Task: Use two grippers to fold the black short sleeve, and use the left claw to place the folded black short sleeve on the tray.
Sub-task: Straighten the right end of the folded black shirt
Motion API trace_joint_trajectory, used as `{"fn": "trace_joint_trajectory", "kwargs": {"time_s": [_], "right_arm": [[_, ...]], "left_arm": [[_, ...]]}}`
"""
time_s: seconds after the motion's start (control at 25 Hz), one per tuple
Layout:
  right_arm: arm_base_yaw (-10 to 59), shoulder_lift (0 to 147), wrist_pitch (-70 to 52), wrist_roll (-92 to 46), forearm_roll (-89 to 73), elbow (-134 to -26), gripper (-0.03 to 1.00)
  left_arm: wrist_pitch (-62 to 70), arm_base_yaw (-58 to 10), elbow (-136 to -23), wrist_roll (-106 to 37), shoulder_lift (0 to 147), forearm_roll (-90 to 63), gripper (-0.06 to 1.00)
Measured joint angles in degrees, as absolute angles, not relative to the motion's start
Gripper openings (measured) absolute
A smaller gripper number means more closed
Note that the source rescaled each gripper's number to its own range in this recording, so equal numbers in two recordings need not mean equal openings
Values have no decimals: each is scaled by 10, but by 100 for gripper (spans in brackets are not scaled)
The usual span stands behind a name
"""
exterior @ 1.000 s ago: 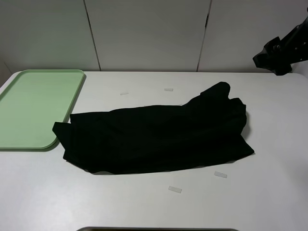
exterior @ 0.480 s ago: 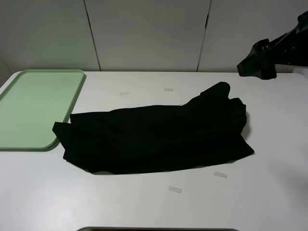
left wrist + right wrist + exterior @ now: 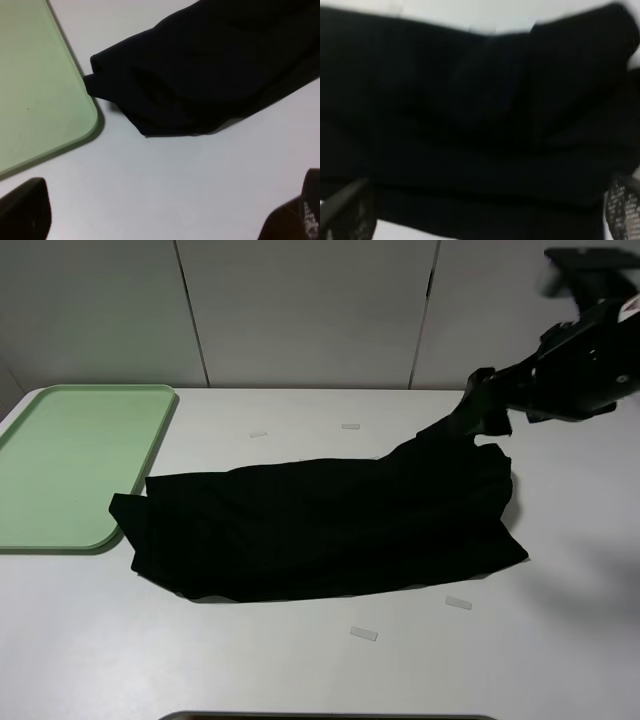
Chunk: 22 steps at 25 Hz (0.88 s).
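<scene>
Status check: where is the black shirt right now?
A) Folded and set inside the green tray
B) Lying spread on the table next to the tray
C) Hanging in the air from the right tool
B: the black short sleeve lies spread on the table, only a sleeve tip reaching the rim of the tray, and the right tool is open over its far corner, gripping nothing.
</scene>
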<state>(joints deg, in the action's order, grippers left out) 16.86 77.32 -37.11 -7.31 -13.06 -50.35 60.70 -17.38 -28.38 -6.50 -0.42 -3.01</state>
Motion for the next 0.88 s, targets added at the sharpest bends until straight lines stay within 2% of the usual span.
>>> {"fn": "trace_joint_trajectory", "kwargs": {"time_s": [0.24,0.44,0.88], "right_arm": [[169,873,-347,-149,-177,-511,100],[150,967,-321,-164,-171,-562,100],[108,1077,-305,-159,-11,-670,100]], "left_arm": [[607,-174,-284,-65,-4,-30,100],[607,-174,-284,-65,-4,-30,100],[604,-174,-284,-63,-4,55,100]]}}
